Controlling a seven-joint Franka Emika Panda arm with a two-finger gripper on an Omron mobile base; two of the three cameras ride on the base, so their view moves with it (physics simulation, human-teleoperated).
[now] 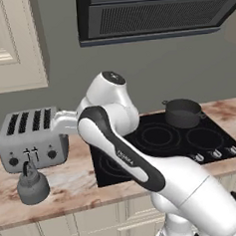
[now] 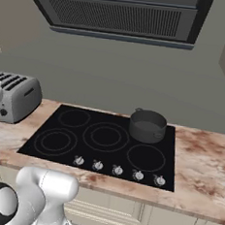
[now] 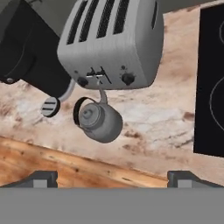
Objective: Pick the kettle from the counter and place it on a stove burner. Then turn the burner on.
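Note:
The small grey kettle (image 1: 32, 187) with its upright loop handle stands on the marbled counter (image 1: 75, 185), just in front of the toaster. From the hand view the kettle (image 3: 99, 120) lies ahead, left of centre. My gripper (image 3: 116, 178) is open, its fingertips (image 3: 43, 178) wide apart, well clear of the kettle and holding nothing. In the left base view my arm reaches left, with the hand by the toaster's right end. The ringed stove burner (image 2: 55, 141) is the front-left circle of the black cooktop (image 2: 115, 158).
A silver four-slot toaster (image 1: 34, 138) stands behind the kettle. On the back-right burner sits a dark grey pot (image 2: 147, 126). Several knobs (image 2: 117, 170) line the cooktop's front edge. A dark appliance (image 3: 22, 52) stands left of the toaster. A range hood (image 2: 119, 15) hangs above.

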